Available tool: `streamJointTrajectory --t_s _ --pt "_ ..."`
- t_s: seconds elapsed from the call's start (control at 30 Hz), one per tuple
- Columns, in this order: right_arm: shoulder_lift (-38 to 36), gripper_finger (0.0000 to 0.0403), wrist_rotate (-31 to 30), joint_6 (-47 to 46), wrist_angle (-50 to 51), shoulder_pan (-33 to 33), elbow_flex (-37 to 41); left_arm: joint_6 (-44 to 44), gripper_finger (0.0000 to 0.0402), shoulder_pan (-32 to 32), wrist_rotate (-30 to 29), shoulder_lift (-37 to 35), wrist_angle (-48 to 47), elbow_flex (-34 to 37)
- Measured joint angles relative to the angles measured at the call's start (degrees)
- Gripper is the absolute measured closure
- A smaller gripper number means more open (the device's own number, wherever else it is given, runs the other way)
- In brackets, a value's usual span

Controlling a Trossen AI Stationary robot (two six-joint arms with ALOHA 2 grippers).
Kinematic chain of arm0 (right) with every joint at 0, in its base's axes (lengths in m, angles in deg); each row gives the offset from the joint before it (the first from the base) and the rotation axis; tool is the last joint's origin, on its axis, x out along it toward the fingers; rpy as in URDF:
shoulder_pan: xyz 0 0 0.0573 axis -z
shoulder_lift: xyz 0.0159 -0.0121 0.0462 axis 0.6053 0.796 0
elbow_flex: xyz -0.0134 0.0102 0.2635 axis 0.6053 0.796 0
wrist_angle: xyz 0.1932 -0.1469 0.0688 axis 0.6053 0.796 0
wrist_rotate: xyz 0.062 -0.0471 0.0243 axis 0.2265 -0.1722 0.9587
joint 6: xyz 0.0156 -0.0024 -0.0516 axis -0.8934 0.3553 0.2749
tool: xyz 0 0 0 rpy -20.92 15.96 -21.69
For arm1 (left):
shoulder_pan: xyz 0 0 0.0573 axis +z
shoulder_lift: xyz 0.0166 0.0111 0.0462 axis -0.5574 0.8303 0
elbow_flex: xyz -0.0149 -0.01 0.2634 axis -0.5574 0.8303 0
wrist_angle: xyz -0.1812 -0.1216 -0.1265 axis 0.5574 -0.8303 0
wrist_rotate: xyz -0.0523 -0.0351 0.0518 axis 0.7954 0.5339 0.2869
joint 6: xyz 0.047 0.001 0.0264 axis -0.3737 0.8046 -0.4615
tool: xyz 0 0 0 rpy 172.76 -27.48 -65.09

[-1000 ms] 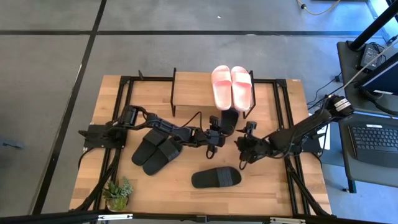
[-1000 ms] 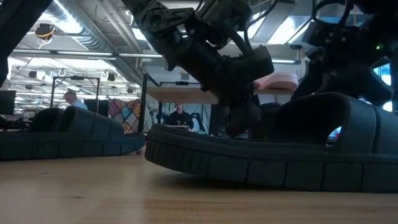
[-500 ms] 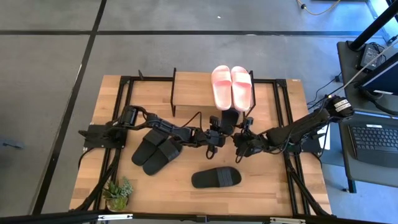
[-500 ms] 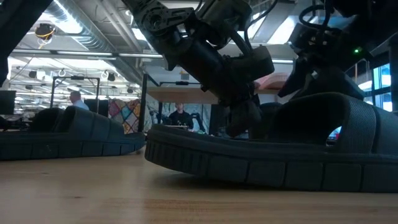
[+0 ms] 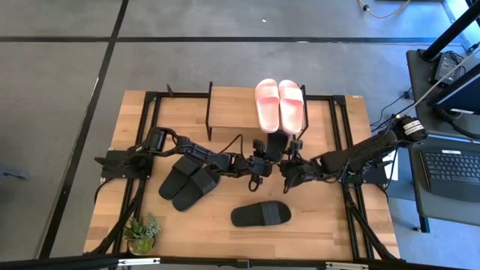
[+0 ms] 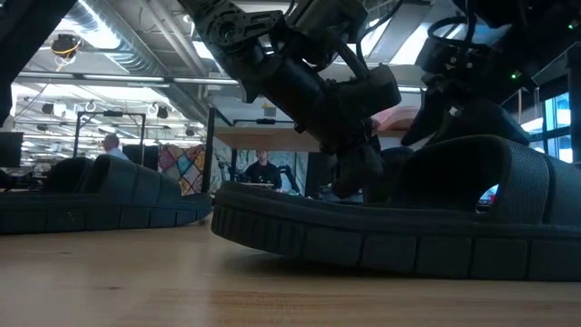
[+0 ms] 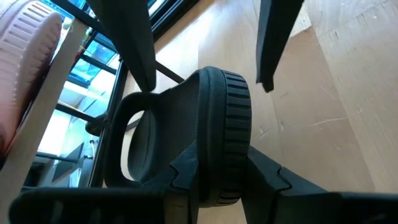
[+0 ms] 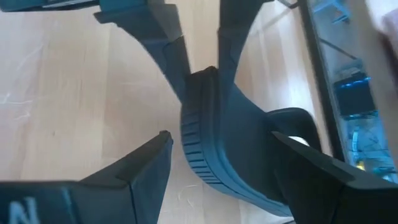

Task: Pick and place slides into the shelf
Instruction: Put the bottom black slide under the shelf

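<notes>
Near shelf [image 5: 232, 109] front edge: left hand [image 5: 259, 166] clamps black slide [image 5: 276, 145].

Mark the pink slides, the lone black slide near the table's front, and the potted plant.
Pink slides [image 5: 280, 104], high view, on the straps where the two meet.
Lone black slide [image 5: 261, 214], high view, on its strap.
Potted plant [image 5: 142, 232], high view, on the leaves.

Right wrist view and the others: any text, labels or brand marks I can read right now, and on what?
"N": a single pale letter, cut off by the picture's edge, on the right gripper, whose body shows in the right wrist view.
Black slide between the fingers: ridged sole only, no lettering visible.
Pink slides on the shelf: no marks visible.
Laptop beside the table: keys too small to read.
</notes>
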Motion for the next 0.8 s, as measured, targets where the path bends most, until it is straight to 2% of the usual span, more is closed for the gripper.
streamJointTrajectory --t_s 0.1,0.23,0.5,0.8 --pt "0.0 0.0138 2.7 0.1 0.0 0.9 0.0 0.0 0.0322 0.0 -0.1 0.0 0.1 0.0" --pt "0.0 0.0152 2.8 0.1 0.0 1.9 0.0 0.0 0.0322 0.0 -0.1 0.0 0.2 0.0" --pt "0.0 0.0239 6.1 0.4 0.0 3.7 0.0 0.0 0.0322 0.0 -0.1 0.0 0.2 0.0" --pt "0.0 0.0322 6.5 1.2 0.1 3.7 0.0 0.0 0.0322 0.0 -0.4 0.0 0.3 0.0"
